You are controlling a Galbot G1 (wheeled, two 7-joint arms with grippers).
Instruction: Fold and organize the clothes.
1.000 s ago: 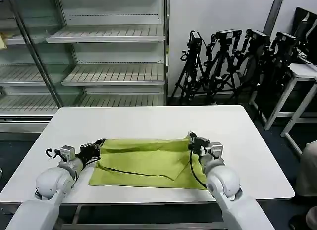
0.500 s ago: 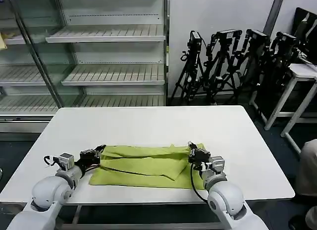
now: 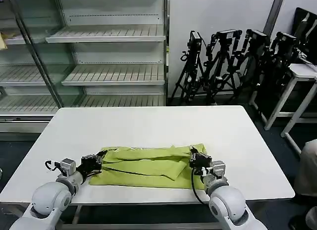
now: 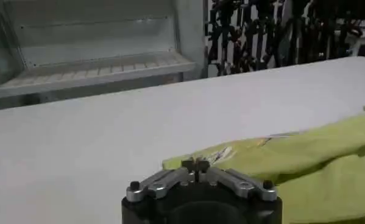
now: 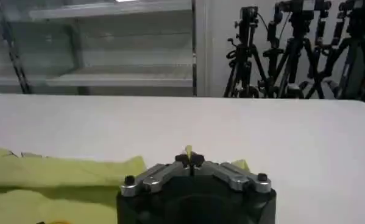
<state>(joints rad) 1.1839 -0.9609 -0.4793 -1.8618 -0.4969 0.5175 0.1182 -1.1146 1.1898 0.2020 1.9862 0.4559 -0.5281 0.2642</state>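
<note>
Both hands have drawn back toward the robot's body since a second ago, dragging the far edge of the T-shirt point(image 3: 148, 165) with them, so the cloth now lies as a narrower folded band across the near part of the worktop point(image 3: 148, 123); the left hand point(image 3: 94, 161) sits at the band's left end with its fingers pinched together on the fabric, and the left wrist view shows the tips point(image 4: 195, 164) meeting on a thin edge of lime cloth; the right hand point(image 3: 197, 160) sits at the band's right end, its fingers likewise clamped, a sliver of green caught between the tips point(image 5: 189, 159) in the right wrist view; the shirt stretches between the two hands, creased lengthwise, one layer lapped over another; beyond the hands the worktop lies bare, white shelving point(image 3: 106, 57) and camera tripods point(image 3: 233, 62) behind it.
</note>
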